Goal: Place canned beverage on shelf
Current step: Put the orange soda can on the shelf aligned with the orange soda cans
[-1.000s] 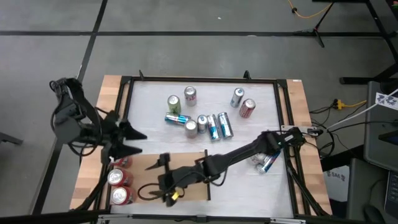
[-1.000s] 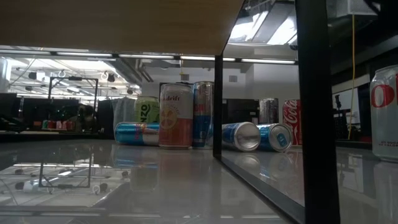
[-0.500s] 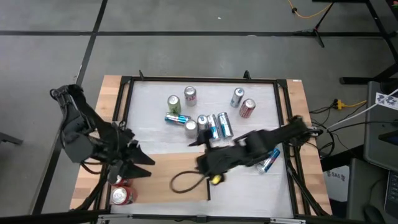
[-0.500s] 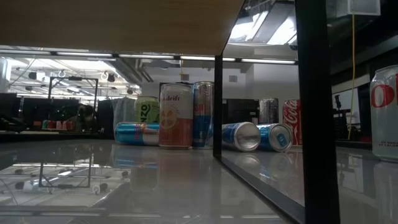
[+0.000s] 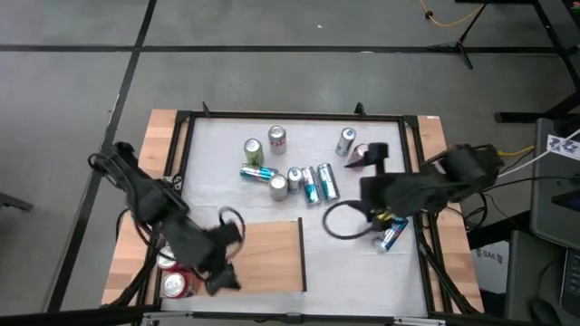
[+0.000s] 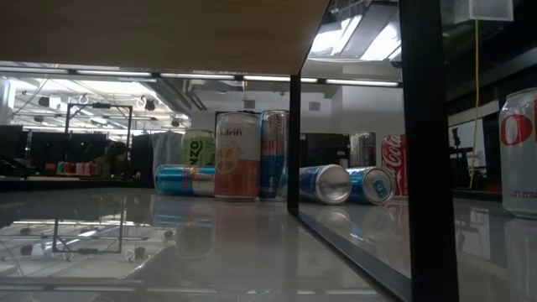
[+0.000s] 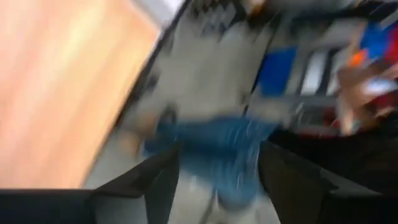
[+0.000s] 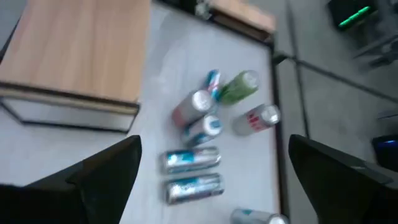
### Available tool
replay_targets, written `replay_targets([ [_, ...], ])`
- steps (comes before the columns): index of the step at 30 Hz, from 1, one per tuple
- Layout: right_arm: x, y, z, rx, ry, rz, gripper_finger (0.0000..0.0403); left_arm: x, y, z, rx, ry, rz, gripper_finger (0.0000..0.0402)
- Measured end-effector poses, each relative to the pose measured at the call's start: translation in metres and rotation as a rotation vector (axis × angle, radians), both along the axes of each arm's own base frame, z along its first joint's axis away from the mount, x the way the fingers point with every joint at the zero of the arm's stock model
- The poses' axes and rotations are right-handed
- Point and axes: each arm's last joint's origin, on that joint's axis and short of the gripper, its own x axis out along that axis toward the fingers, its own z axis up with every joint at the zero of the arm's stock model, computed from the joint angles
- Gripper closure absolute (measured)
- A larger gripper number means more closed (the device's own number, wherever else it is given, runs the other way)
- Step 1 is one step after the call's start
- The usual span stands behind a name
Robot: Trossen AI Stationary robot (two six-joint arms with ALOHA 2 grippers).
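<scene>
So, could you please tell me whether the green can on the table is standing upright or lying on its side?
Upright. From above, the green can shows its round top, and the low view shows it standing behind the lying blue can.

grey concrete floor (image 5: 272, 45) crossed by dark seam lines surrounds the tabletop (image 5: 381, 272). an orange cable (image 5: 450, 20) trails at the far edge. in the low view, long ceiling light strips (image 6: 210, 77) glow above dim room racks (image 6: 84, 126).
</scene>
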Motion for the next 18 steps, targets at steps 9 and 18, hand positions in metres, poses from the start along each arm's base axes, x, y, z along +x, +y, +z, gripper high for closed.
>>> replay_targets([
  [9,-0.023,-0.009,0.013,0.016,-0.044,0.023,0.0008,0.013,-0.041,-0.051,-0.154,0.489,-0.195,0.0216],
  [18,-0.019,-0.007,0.011,0.009,-0.031,0.028,0.0008,0.013,-0.046,-0.058,-0.123,0.519,-0.135,0.0218],
])
